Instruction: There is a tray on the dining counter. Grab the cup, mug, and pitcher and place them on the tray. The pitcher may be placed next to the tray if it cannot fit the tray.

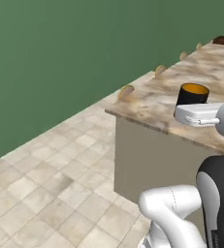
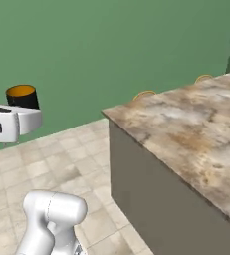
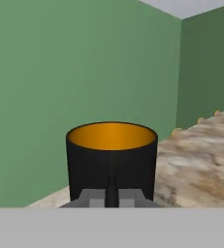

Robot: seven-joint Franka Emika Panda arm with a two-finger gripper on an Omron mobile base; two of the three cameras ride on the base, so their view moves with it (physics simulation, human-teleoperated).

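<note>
The mug (image 3: 112, 160), black with an orange-yellow inside, stands upright in my gripper (image 3: 112, 195), which is shut on its near side. In the right base view the mug (image 2: 22, 96) hangs in the air left of the dining counter (image 2: 186, 124), over the tiled floor, with my white hand just below it. From the left base view the mug (image 1: 193, 95) shows against the dining counter (image 1: 152, 104). At the counter's far end lies a low dark brown shape (image 1: 223, 40) with a speck of green, too small to tell. The pitcher is out of view.
A green wall runs behind the counter. Several round yellow-brown chair backs (image 1: 126, 92) line the counter's far edge. The counter's near corner (image 2: 111, 115) juts toward the arm. Beige floor tiles (image 1: 50, 184) spread out to the left.
</note>
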